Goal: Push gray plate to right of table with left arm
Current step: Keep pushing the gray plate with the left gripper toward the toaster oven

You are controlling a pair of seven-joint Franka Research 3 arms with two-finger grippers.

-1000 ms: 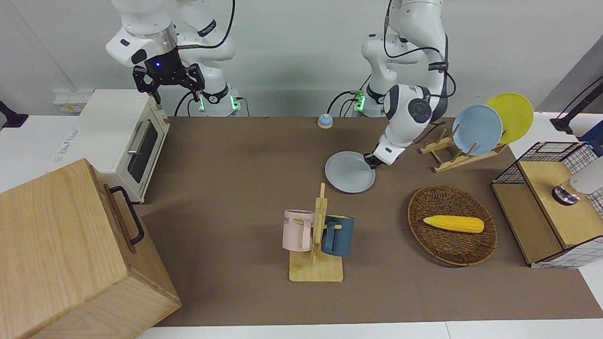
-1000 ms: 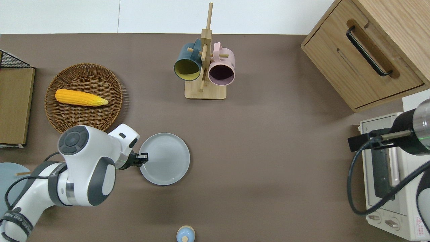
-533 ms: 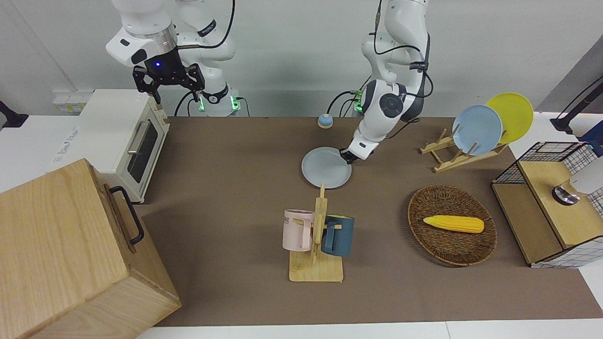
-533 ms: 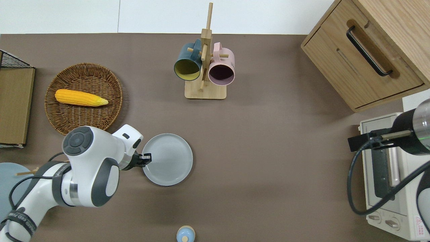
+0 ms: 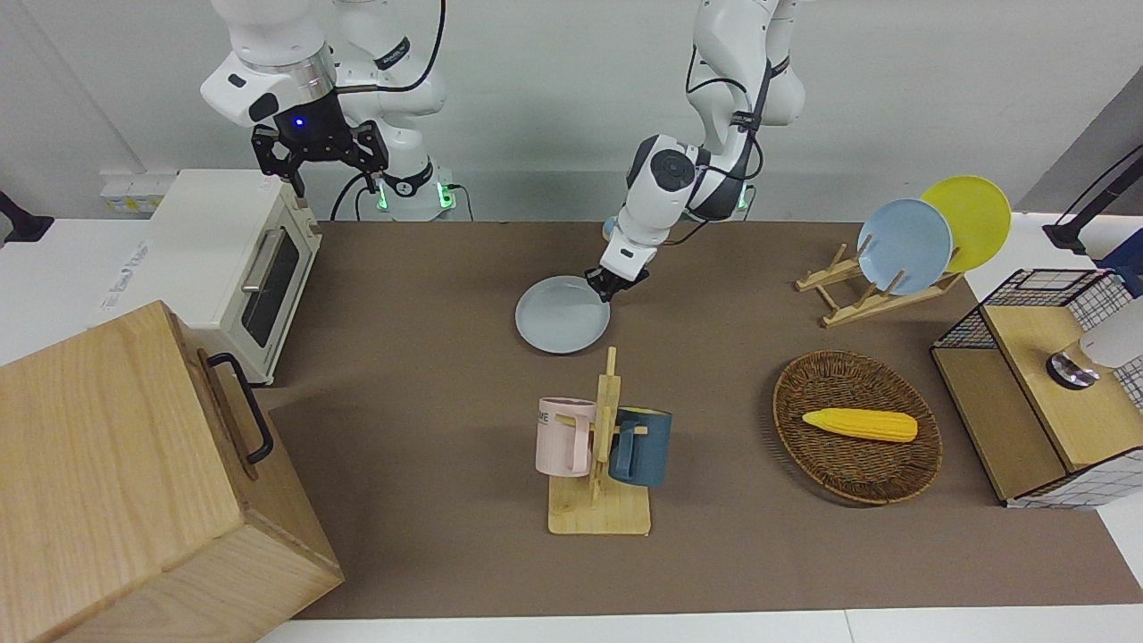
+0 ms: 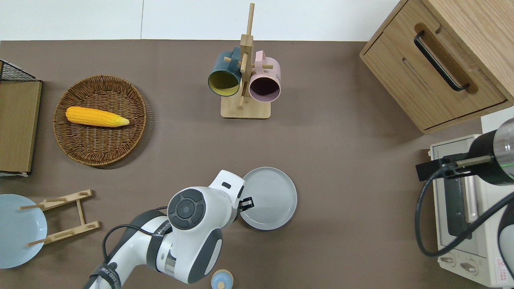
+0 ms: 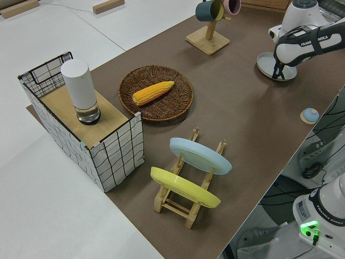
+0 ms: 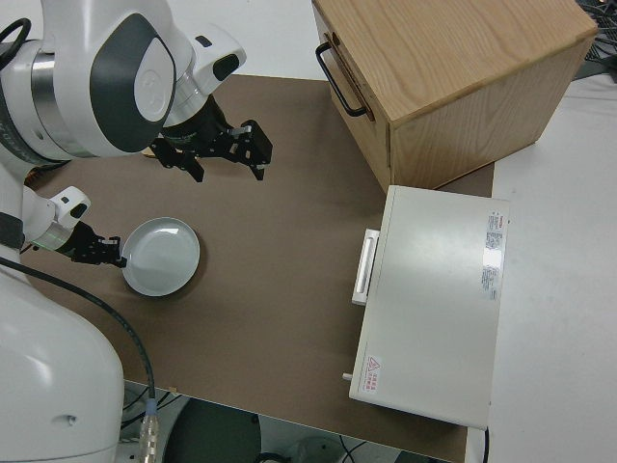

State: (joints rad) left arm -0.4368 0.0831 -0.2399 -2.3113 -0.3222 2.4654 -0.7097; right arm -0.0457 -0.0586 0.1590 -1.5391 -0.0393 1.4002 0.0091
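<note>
The gray plate (image 5: 563,314) lies flat on the tabletop (image 5: 429,429), now just above centre in the front view, up and a little toward the frame's left from the mug rack (image 5: 600,464). A second ago it sat farther toward the frame's right, level with the wicker basket's (image 5: 857,427) upper edge; it has slid across toward the right arm's end. In the overhead view it has gone from left of centre to just right of centre, in the lower half of the frame.

The left claw (image 5: 611,284) has travelled with it and presses the plate's rim on the side toward the left arm's end; in the overhead view the left claw (image 6: 245,204) shows at the plate's (image 6: 268,198) left edge. Its fingers are together.

The right arm is parked at the front view's upper left, its right claw (image 5: 320,159) spread apart and unmoved.
</note>
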